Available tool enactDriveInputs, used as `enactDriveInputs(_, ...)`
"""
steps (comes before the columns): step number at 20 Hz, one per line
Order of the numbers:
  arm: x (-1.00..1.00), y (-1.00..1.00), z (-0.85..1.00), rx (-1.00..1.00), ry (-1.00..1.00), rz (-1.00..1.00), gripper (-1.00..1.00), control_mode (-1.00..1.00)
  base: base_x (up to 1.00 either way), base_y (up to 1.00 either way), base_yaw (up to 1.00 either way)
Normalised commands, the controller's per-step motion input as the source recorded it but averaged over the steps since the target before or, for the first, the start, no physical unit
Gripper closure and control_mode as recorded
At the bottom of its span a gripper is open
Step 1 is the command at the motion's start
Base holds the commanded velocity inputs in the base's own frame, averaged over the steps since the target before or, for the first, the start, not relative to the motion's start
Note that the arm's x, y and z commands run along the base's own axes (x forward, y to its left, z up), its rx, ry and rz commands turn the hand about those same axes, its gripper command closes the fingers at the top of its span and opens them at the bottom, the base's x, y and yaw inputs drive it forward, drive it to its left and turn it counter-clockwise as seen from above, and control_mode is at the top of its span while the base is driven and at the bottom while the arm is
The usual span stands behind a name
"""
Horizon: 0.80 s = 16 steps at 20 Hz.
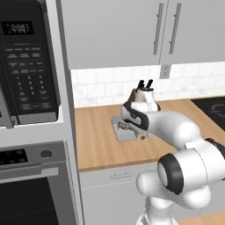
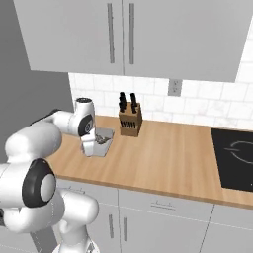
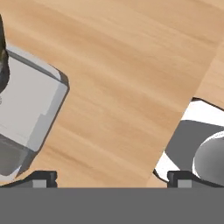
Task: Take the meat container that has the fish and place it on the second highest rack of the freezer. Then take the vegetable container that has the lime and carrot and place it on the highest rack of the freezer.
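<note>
Looking at your gripper (image 3: 111,177), you can see it is wide open and holds nothing, just above the grey fish tray (image 2: 101,141) on the wooden desk (image 2: 168,153), so no tray is in the freezer yet.

A wooden countertop (image 2: 168,148) is seen along a white tiled wall (image 2: 207,106), under grey wall cabinets (image 2: 133,34) with long bar handles. A grey outlet (image 2: 173,87) is set in the tiles. A knife block (image 2: 130,118) is placed near the wall. A black cooktop (image 2: 234,158) is inset at the right (partly cut off). A black microwave (image 1: 26,66) is mounted above an oven (image 1: 30,184). Grey drawers (image 2: 163,207) are fitted below.
</note>
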Motion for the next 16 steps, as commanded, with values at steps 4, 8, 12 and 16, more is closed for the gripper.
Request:
enactDriveInputs(4, 0.53, 0.00, -0.33, 0.00, 0.06, 0.00, -1.00, -1.00, 0.00, 0.00, 0.00)
enactDriveInputs(8, 0.08, 0.00, -0.37, 0.00, -0.07, 0.00, -1.00, -1.00, 0.00, 0.00, 0.00)
enactDriveInputs(12, -0.03, 0.00, -0.41, 0.00, -0.29, -0.02, -1.00, -1.00, 0.00, 0.00, 0.00)
enactDriveInputs(16, 0.05, 0.00, -0.45, 0.00, -0.21, -0.08, -1.00, -1.00, 0.00, 0.00, 0.00)
